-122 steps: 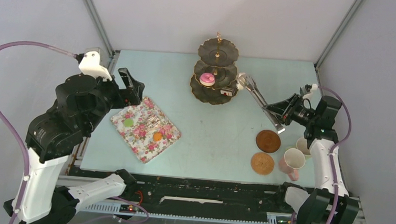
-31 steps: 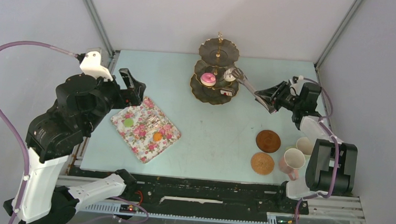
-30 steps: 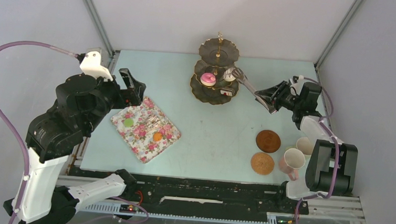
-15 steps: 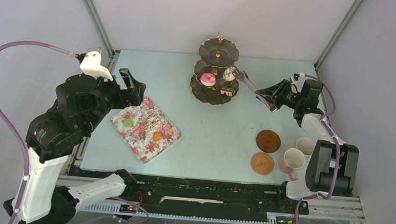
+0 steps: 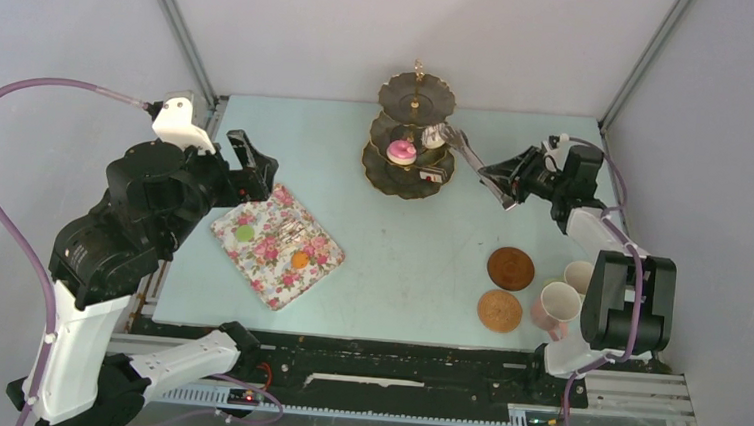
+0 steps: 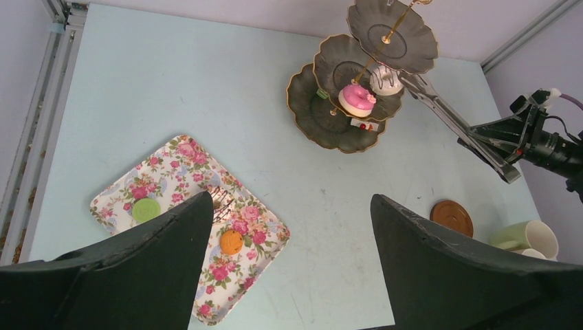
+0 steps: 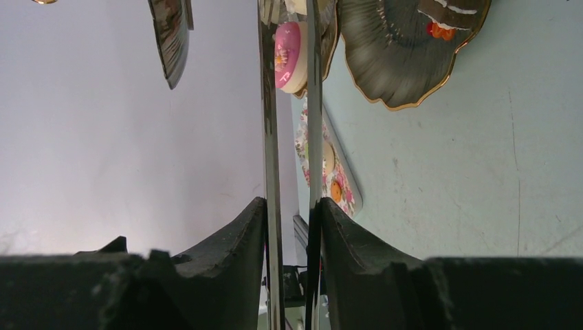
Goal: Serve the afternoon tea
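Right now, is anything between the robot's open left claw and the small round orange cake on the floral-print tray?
Nothing visible does. The left gripper hangs open above the floral-print tray; the orange cake lies uncovered there, the green cake off to one side.

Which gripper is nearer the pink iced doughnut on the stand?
Right. The right gripper, holding long grey tongs, is right of the pink iced doughnut; the left gripper hangs far left, by the floral tray.

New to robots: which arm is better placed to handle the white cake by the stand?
Right: its tool grips the tongs, whose tips reach the white doughnut at the stand. The left tool hangs open, far off.
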`<act>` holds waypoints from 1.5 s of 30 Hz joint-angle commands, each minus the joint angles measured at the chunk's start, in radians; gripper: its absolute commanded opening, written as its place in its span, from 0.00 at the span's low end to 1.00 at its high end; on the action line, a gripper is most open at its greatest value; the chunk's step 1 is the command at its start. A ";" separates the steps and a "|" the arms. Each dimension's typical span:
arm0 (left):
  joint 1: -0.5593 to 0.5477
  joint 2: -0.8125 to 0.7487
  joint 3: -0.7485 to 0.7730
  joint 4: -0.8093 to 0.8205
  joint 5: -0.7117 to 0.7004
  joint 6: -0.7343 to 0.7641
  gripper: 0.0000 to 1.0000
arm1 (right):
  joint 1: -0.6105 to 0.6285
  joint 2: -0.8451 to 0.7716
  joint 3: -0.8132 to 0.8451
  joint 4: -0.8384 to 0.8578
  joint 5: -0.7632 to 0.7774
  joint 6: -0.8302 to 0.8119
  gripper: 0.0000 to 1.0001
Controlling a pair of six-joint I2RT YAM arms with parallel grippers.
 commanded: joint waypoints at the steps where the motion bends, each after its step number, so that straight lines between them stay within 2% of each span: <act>1: -0.008 0.000 -0.002 0.029 0.007 -0.005 0.92 | -0.008 -0.009 0.069 -0.011 0.000 -0.030 0.37; 13: -0.008 0.000 -0.013 0.034 0.013 -0.008 0.92 | -0.080 -0.075 0.081 -0.143 -0.008 -0.132 0.42; 18: -0.008 -0.002 -0.017 0.032 0.013 -0.008 0.92 | -0.099 -0.091 0.090 -0.194 -0.014 -0.159 0.40; 21: -0.008 -0.008 -0.020 0.029 0.006 -0.008 0.92 | -0.107 -0.122 0.090 -0.300 -0.001 -0.219 0.38; 26: -0.009 -0.007 -0.024 0.032 0.008 -0.007 0.92 | -0.094 -0.165 0.090 -0.572 0.056 -0.434 0.36; 29: -0.009 -0.001 -0.025 0.037 0.013 -0.009 0.92 | -0.067 -0.193 0.087 -0.678 0.105 -0.526 0.35; 36: -0.008 0.009 -0.030 0.041 0.038 -0.017 0.92 | 0.059 -0.215 0.072 -0.643 0.122 -0.496 0.32; 45: -0.008 0.003 -0.019 0.030 0.029 -0.016 0.92 | 0.113 -0.225 0.073 -0.523 0.129 -0.387 0.30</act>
